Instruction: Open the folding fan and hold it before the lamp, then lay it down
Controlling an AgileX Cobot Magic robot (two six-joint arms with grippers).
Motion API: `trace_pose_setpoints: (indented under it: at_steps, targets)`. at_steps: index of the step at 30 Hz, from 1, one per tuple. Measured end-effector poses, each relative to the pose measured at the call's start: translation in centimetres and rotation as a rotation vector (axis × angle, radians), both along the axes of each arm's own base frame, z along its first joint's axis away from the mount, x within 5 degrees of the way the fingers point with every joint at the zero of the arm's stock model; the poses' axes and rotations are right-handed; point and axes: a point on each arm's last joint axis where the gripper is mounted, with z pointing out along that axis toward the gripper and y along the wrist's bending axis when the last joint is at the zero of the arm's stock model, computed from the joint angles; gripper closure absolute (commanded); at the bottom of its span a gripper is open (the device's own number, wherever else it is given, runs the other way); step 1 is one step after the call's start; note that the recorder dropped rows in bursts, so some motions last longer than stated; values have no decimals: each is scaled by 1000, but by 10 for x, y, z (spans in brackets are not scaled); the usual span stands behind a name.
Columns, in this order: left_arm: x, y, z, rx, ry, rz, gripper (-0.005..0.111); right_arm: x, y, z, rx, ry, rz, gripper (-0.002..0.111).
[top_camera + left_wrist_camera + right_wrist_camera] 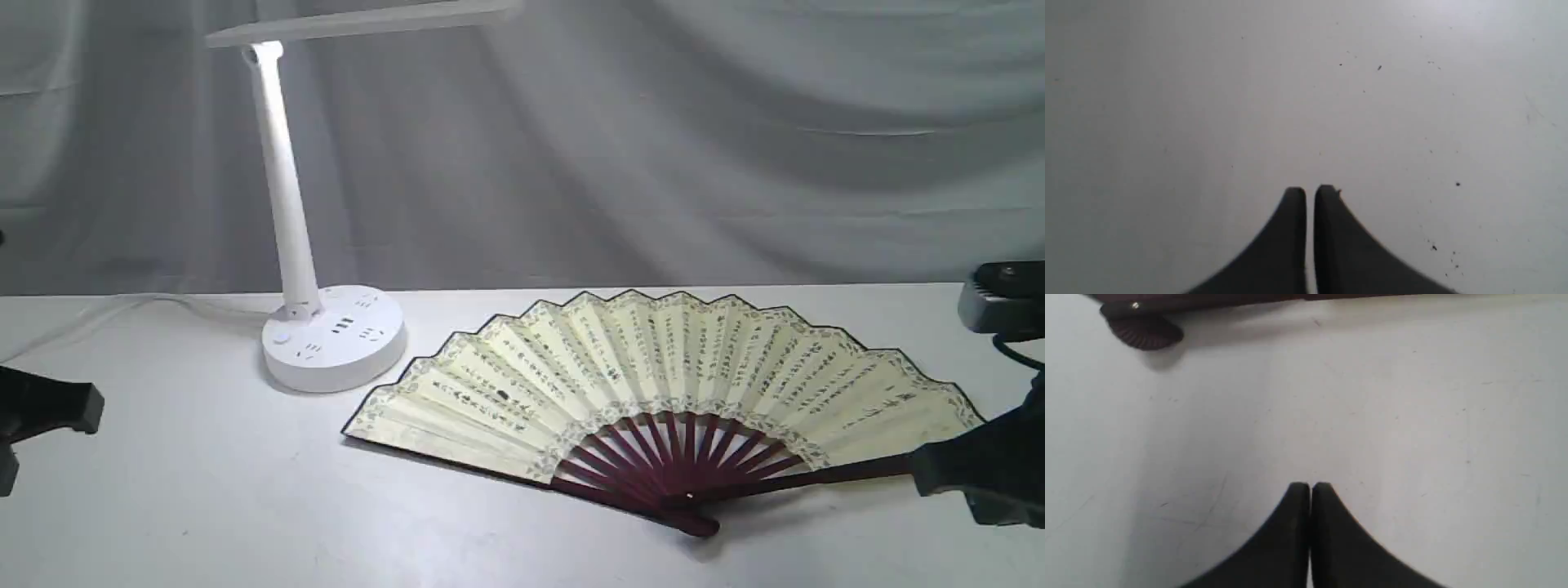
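white tabletop (204,506), one moment: the folding fan (653,359) lies spread wide and flat on it, pleats and black calligraphy facing up, maroon ribs converging on the pivot (694,523) at the near edge. the lamp (287,204) stands behind and to the left of it, its round base just beside the fan's left tip but not touching it.

my right pincer (1309,488) sits low at the right edge of the scene, near the fan's right guard (849,472), jaws pressed together on nothing; from the wrist i see only bare tabletop under it and the guard running past beyond. my left pincer (1310,191) hangs well apart on the far left, jaws likewise together and empty.

with the fan open and down and neither pincer holding it, i judge this to be the laying-down step, done or all but done. whether the fan has been shown to the lamp, i cannot tell here. the next move calls for little: draw the right arm away clear of the guard, so the fan does not shift.
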Motion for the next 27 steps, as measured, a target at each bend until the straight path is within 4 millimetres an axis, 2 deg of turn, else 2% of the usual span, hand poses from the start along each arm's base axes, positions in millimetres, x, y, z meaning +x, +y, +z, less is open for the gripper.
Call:
trace_pose_setpoints:
  at_steps: [4,9,17,23,27]
  targets:
    - [-22,-1,4,-25,-53,-45,107,1,-4,0,-33,-9,-37,108]
    - [-36,-8,7,-93,-158,-122,107,-1,-5,-1,-36,15,-44,108]
    - [-41,-24,13,-218,-206,-296,107,1,-5,10,-41,33,-37,108]
    - [-41,-20,12,-154,-205,-326,107,0,-6,10,-45,45,-34,108]
    - [-40,-9,9,-66,-188,-241,107,-1,-15,10,-43,49,-76,108]
